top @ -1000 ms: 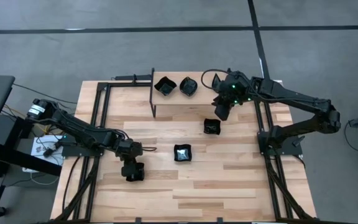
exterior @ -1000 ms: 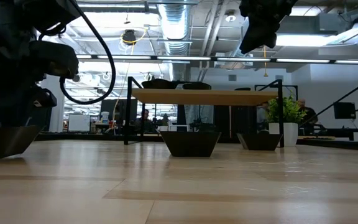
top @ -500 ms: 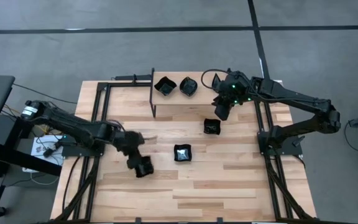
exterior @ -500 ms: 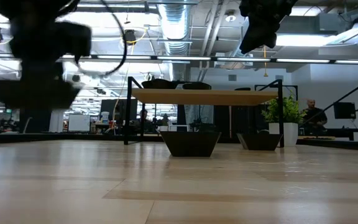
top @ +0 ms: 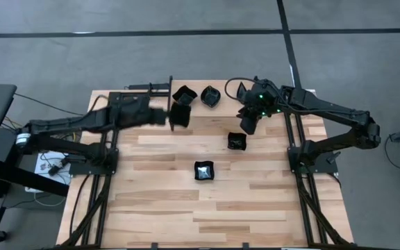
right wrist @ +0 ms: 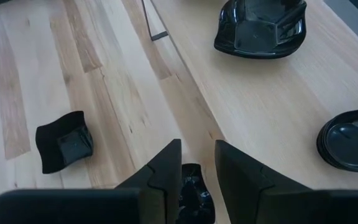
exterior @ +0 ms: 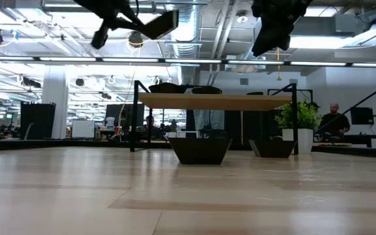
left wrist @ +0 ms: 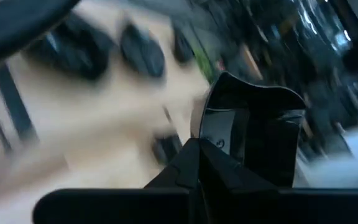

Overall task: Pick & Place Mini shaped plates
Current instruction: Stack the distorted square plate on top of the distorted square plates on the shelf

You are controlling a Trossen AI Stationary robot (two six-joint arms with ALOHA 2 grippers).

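Note:
My left gripper (top: 170,115) is shut on a black rounded-square mini plate (top: 180,116), high above the left end of the raised wooden shelf (top: 210,122). Three mini plates (top: 184,95) (top: 210,97) rest on the shelf top. On the table lie two more square mini plates, one (top: 237,141) near the shelf and one (top: 203,170) at mid-table. My right gripper (right wrist: 194,165) hangs open and empty above the shelf's right part, over the nearer table plate (right wrist: 194,196). My left gripper pinches the plate's rim (left wrist: 211,138) between its two fingers, which come nearly level from the table's left. The plate (exterior: 160,25) is lifted clear, well above the shelf, and is tilted up on edge beyond the fingertips.
The shelf stands on thin black legs (exterior: 136,117) at the table's far side. A small green plant in a white pot (exterior: 297,127) stands behind it on the right. Black frame rails (top: 110,139) run along both table sides. People show in the room beyond.
My left gripper, shut on the plate, has lifted it off the table's near-left part and carried it up and toward the far edge, to the shelf's left end. The gripper has rolled, so the plate now stands tilted on edge.

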